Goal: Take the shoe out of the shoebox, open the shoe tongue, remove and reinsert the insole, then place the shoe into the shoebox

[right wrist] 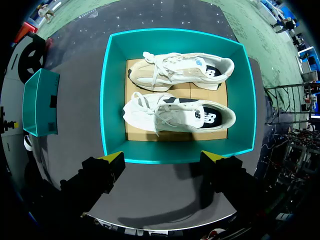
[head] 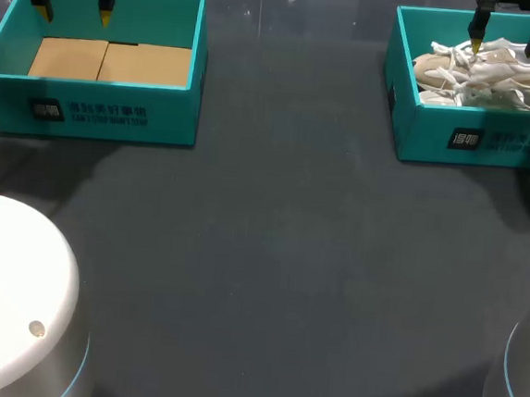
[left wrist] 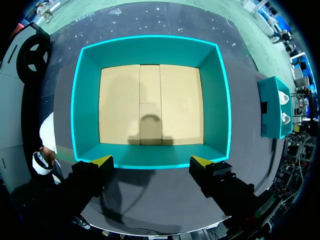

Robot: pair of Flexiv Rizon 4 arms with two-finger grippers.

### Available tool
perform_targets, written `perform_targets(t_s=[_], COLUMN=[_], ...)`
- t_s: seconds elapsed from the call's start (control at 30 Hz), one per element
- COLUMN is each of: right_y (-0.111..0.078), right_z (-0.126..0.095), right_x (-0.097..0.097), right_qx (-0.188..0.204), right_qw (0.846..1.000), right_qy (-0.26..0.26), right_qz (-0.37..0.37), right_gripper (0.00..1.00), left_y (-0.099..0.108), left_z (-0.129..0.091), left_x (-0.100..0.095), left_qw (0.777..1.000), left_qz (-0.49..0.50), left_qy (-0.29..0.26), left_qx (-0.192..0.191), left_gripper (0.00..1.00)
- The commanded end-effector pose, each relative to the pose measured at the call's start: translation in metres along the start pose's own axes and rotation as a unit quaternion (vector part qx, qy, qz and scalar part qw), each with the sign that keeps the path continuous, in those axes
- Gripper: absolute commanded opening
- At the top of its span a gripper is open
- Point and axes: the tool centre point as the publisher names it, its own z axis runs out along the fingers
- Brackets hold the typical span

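Observation:
Two white and beige shoes [head: 485, 71] lie side by side in the teal shoebox [head: 420, 128] at the table's back right. In the right wrist view one shoe [right wrist: 180, 71] lies farther from the fingers and the other shoe [right wrist: 177, 115] nearer, both on the shoebox's [right wrist: 113, 95] cardboard floor. My right gripper [head: 509, 36] [right wrist: 165, 159] hangs open above this box, holding nothing. My left gripper [head: 75, 4] [left wrist: 151, 162] hangs open above the other teal box [head: 96, 114] [left wrist: 150, 50] at the back left, which holds only a cardboard liner.
The dark table [head: 277, 274] stretches between and in front of the two boxes. The white bases of my arms [head: 6, 297] stand at the near corners.

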Motion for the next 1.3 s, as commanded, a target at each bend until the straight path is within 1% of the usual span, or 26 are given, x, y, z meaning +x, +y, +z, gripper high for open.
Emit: perform_targets(t_s=[0.03,0.8,0.93,1.07,1.3], right_y=[0.0,0.0,0.01,0.017,0.026], right_z=[0.0,0.0,0.001,-0.001,-0.001], right_x=[0.0,0.0,-0.015,-0.034,-0.068], right_qx=[0.0,0.0,-0.001,-0.009,-0.024], right_qw=[1.0,1.0,1.0,1.0,1.0], right_qy=[0.0,0.0,0.003,-0.003,-0.007], right_qz=[0.0,0.0,0.003,0.007,0.015], right_gripper=[1.0,1.0,1.0,1.0,1.0], left_y=[0.0,0.0,0.0,0.0,0.0], left_z=[0.0,0.0,0.0,0.0,0.0], left_x=[0.0,0.0,0.0,0.0,0.0], left_qw=[1.0,1.0,1.0,1.0,1.0], left_qz=[0.0,0.0,0.0,0.0,0.0], left_qy=[0.0,0.0,0.0,0.0,0.0], left_qx=[0.0,0.0,0.0,0.0,0.0], left_gripper=[1.0,1.0,1.0,1.0,1.0])
